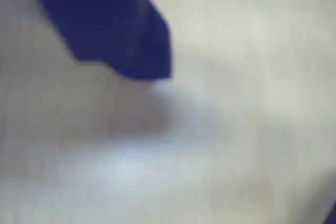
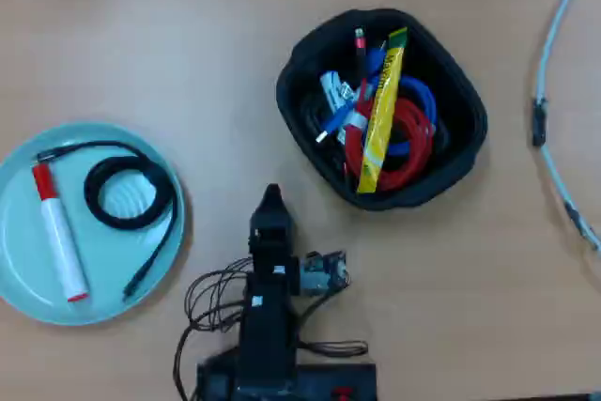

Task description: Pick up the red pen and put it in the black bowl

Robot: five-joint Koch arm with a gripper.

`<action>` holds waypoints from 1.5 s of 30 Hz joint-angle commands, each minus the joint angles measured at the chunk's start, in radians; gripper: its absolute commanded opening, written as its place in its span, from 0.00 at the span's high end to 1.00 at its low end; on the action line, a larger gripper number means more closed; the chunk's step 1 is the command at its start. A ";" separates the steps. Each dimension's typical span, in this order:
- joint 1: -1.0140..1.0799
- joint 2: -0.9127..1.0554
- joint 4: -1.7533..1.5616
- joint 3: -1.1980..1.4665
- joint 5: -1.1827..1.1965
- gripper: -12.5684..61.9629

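Note:
The red pen (image 2: 58,232), a white marker with a red cap, lies on the left half of the pale teal plate (image 2: 19,279) at the left of the overhead view. The black bowl (image 2: 310,53) sits at the upper right and holds coiled red and blue cables and a yellow packet (image 2: 380,110). My gripper (image 2: 271,196) is low in the middle, between plate and bowl, over bare table and apart from both. It holds nothing. The blurred wrist view shows only one blue finger (image 1: 121,35) over pale table. Pen and bowl are out of that view.
A coiled black cable (image 2: 130,192) lies on the plate beside the pen. A pale cable (image 2: 549,91) runs along the right edge. Loose wires (image 2: 221,298) hang around my arm's base at the bottom. Bare wooden table lies between plate and bowl.

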 commanded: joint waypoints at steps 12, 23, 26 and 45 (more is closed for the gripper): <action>-0.086 0.101 0.075 -0.014 0.021 0.25; -0.213 0.097 0.696 -0.503 0.009 0.25; -0.272 0.092 0.822 -0.614 0.002 0.25; -0.669 -0.330 1.339 -1.420 -0.252 0.26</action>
